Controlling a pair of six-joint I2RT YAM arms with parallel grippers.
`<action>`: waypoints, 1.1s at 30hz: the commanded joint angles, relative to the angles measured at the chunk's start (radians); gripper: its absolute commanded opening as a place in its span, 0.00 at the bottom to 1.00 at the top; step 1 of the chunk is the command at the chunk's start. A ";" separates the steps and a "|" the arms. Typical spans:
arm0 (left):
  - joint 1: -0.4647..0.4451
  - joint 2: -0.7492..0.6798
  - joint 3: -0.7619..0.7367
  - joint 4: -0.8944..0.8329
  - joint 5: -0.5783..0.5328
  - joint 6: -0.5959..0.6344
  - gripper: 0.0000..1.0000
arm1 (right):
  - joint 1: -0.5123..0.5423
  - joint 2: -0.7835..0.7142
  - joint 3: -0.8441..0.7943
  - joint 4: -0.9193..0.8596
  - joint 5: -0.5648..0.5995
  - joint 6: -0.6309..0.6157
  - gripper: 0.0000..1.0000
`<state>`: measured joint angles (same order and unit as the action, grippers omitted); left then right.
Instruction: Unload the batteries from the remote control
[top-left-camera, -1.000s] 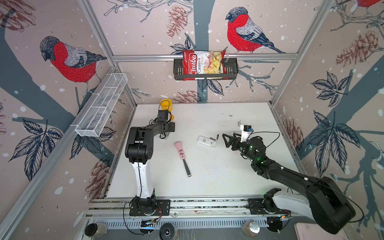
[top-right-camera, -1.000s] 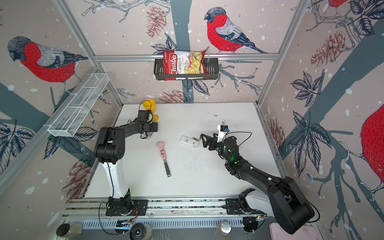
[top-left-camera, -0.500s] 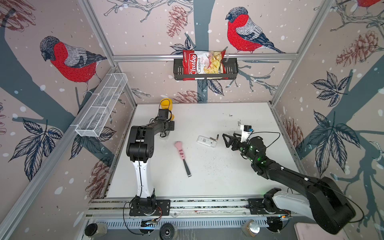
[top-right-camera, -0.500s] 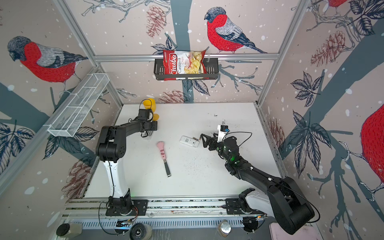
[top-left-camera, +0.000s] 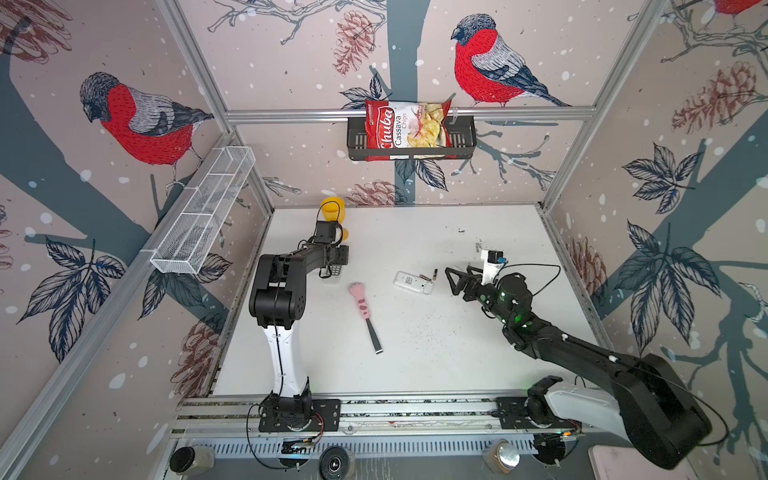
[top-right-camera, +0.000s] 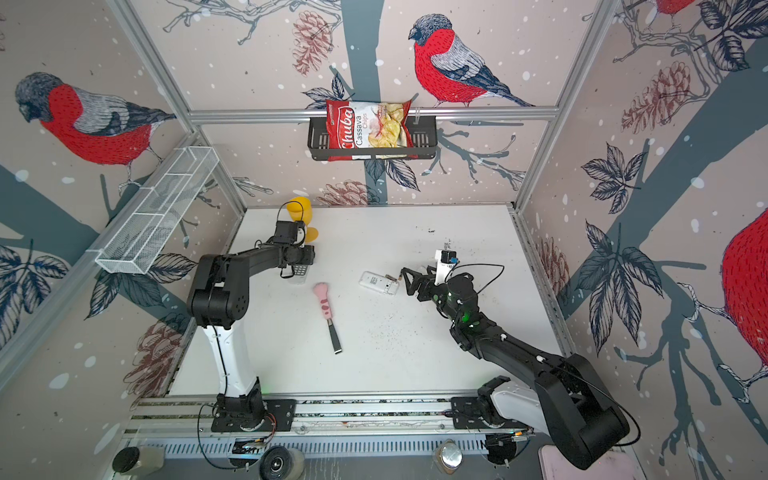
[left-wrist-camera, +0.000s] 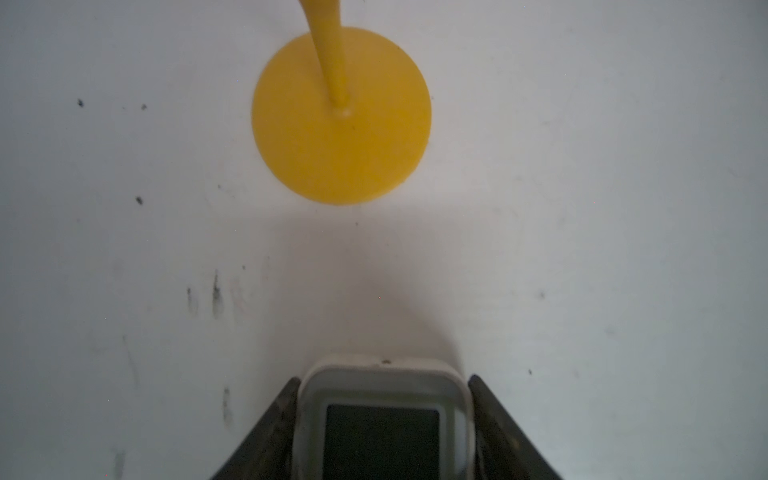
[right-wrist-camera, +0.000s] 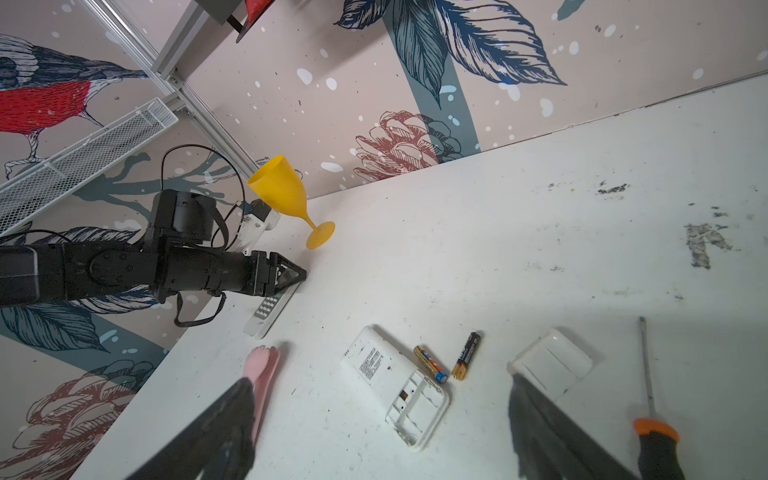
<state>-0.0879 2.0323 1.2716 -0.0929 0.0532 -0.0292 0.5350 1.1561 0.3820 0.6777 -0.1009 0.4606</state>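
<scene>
Over the last second I drew the left gripper (left-wrist-camera: 383, 380) in. Its jaws had stood wider apart, and they came together onto the keypad remote (right-wrist-camera: 270, 309) lying beneath it. By the end the fingers (left-wrist-camera: 274, 424) sat against the two long sides of the white casing, one on each. The left wrist view showed the remote's rounded end just past the fingertips. In both top views the closing itself was too small to make out, and I could not tell whether the arm had also shifted.
</scene>
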 joint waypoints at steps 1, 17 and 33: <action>0.002 -0.046 -0.028 -0.023 0.073 -0.007 0.49 | 0.005 -0.021 0.004 0.018 0.010 -0.035 0.96; 0.001 -0.434 -0.149 -0.057 0.221 -0.092 0.48 | -0.017 -0.067 0.031 -0.021 -0.119 -0.109 0.99; -0.201 -0.647 -0.137 0.277 0.601 -0.330 0.48 | -0.153 0.073 0.113 0.255 -0.647 0.036 0.99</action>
<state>-0.2527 1.3682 1.1076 0.0490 0.5613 -0.2981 0.3836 1.2152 0.4717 0.8074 -0.6075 0.4732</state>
